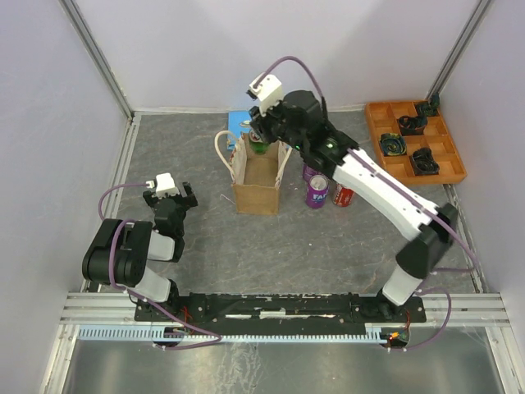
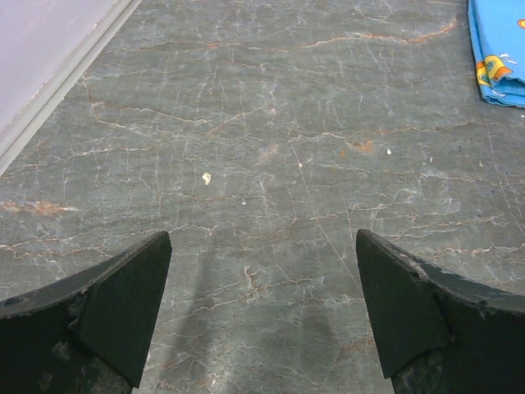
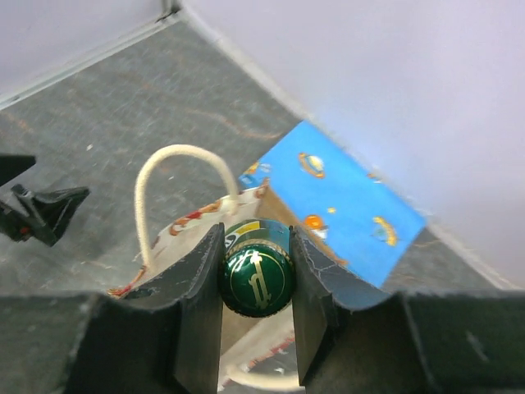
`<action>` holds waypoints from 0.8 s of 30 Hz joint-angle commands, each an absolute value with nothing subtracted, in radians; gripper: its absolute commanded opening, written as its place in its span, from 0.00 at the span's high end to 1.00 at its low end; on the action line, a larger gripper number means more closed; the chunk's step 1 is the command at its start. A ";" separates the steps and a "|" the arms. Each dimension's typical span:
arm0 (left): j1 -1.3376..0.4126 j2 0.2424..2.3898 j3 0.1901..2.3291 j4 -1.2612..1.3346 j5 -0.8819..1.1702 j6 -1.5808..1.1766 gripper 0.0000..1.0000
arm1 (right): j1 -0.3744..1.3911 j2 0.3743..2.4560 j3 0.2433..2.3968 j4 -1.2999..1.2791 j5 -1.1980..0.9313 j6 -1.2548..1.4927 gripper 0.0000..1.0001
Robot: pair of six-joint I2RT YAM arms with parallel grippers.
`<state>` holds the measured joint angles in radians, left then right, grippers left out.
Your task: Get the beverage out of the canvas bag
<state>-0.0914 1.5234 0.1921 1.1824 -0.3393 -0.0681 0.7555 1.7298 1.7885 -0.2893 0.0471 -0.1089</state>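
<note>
**Right claw clamped on the green beverage at the bag's mouth**

The right claw (image 3: 256,240) is clenched on the beverage (image 3: 256,279). Its two dark fingers (image 3: 197,279) press on either side of the round green top, which bears a gold mark. Seen from above, the right claw (image 1: 259,141) hangs over the far end of the canvas bag (image 1: 258,197), and the beverage (image 1: 258,148) sits between its fingers at about rim height. Its lower part is hidden, so I cannot tell whether it has cleared the bag.

Directly beneath the claw lies the bag's open mouth. A cream rope handle (image 3: 152,189) loops up just to the claw's left. Beyond the claw, a blue board (image 3: 336,205) lies flat on the worktop (image 2: 262,123).

On the near right of the claw, beside the bag, stand a purple can (image 1: 317,193) and a red can (image 1: 343,197). An orange tray (image 1: 384,115) sits well apart, farther right.

The left claw (image 1: 170,199) is released, its fingers spread wide above bare worktop, well apart from the bag.
</note>
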 commanded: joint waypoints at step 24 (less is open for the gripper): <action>-0.093 1.523 0.213 1.230 -0.359 -0.032 0.01 | 0.671 1.251 1.396 -0.004 0.585 -0.153 1.00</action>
<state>-0.0914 1.5234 0.1921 1.1824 -0.3393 -0.0681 0.6739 1.2610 1.3708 -0.0723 0.6296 -0.2173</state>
